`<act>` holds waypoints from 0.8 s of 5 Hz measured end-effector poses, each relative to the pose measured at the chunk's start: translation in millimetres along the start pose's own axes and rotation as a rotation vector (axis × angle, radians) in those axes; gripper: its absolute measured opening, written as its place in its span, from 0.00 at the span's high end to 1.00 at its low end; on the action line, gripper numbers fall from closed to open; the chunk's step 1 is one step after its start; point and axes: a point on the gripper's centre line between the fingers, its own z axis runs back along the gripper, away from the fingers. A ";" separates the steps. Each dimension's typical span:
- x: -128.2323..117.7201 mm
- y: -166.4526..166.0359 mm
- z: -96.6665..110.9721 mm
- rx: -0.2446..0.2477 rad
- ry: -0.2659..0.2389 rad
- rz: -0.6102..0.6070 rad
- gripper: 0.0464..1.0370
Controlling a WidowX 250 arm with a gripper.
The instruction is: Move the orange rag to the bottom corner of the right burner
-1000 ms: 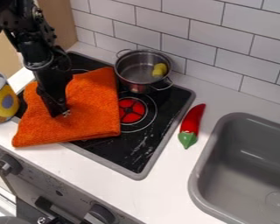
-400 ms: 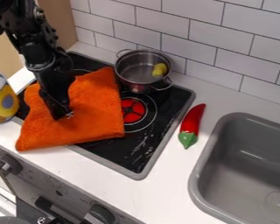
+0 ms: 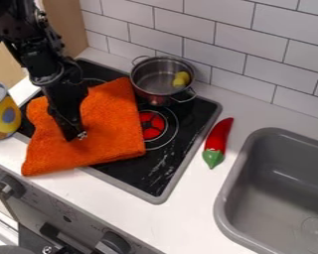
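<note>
The black gripper points down onto the middle of the orange rag, its tip against the cloth. The rag lies over the left part of the black stove top, and its lower left corner hangs across the frame onto the white counter. Just right of the rag is the right burner, a red disc with white rings; the cloth's right edge covers part of its left side. Whether the gripper holds the cloth is hard to make out.
A metal pot with yellow pieces stands behind the burner, touching or close to the rag. A red pepper lies right of the stove, beside a grey sink. At the left edge stands a yellow can. Knobs line the stove front.
The gripper has moved slightly toward the front and right. The rag has slid the same way, its right edge now further over the burner rings.
</note>
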 end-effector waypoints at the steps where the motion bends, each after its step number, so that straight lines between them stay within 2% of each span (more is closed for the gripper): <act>1: -2.0 -14.5 -1.4 -0.024 0.012 -0.007 0.99; 4: 0.2 -24.4 -4.6 -0.032 0.006 0.016 0.99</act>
